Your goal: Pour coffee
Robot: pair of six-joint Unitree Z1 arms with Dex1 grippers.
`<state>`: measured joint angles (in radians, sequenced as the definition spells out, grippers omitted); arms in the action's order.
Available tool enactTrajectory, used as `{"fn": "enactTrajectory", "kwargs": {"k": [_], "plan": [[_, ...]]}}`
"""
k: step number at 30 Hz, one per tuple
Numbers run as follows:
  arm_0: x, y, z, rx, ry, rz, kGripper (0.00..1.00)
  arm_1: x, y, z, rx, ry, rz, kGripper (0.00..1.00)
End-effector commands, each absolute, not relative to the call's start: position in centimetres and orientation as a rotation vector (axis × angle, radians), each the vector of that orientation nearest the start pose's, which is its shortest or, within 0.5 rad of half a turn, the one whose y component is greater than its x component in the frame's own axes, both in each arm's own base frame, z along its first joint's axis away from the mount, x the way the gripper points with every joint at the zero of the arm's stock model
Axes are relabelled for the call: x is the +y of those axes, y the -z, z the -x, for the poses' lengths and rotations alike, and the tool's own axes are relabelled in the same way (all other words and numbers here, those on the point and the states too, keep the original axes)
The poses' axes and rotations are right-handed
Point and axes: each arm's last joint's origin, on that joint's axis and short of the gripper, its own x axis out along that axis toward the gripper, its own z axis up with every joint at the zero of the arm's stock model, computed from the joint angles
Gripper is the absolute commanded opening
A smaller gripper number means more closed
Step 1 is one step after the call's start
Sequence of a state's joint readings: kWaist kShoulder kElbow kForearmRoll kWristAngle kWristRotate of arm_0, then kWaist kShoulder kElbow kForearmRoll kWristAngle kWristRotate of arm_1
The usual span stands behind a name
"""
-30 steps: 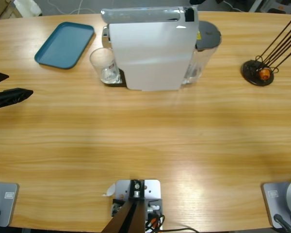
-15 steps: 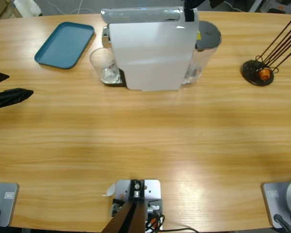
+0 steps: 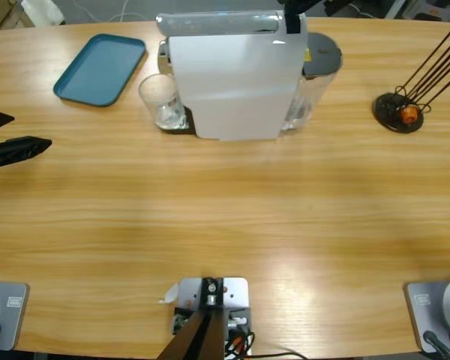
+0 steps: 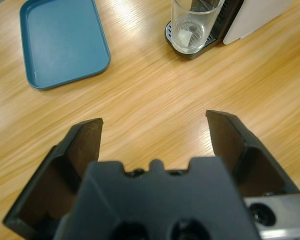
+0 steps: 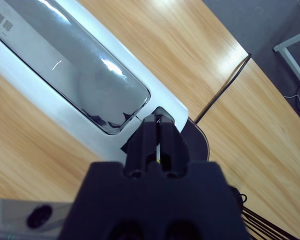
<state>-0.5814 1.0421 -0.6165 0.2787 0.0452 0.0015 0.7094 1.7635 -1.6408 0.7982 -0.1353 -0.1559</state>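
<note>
The left gripper hung over bare table with its jaws wide apart. Beyond it a glass tumbler stood on the white coffee machine's drip tray; no coffee could be made out in it. A blue tray lay nearby. The right gripper, jaws together, sat at the machine's top.

Very little has shifted. The one visible change is at the back of the white coffee machine: the black right gripper, jaws closed together, has crept further in over the machine's rear top corner, so more of its dark shape now shows above the lid than a second ago. In the right wrist view its tips sit right at the end of the machine's glossy lid.
</note>
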Motion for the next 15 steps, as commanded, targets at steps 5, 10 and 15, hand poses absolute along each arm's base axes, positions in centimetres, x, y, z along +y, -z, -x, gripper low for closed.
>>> {"fn": "enactTrajectory", "kwargs": {"k": [5, 10, 15], "plan": [[-7.5, -27.8, -11.7, 0.727, 0.514, -0.233, 0.895, 24.3, -33.4, -27.4, 0.96, -0.64, 0.556, 0.0], [-7.5, -27.8, -11.7, 0.728, 0.513, -0.233, 0.895, 24.3, -33.2, -27.2, 0.962, -0.645, 0.553, 0.0], [-7.5, -27.8, -11.7, 0.727, 0.514, -0.233, 0.895, 24.5, -33.1, -27.0, 0.963, -0.646, 0.549, 0.0]]}}
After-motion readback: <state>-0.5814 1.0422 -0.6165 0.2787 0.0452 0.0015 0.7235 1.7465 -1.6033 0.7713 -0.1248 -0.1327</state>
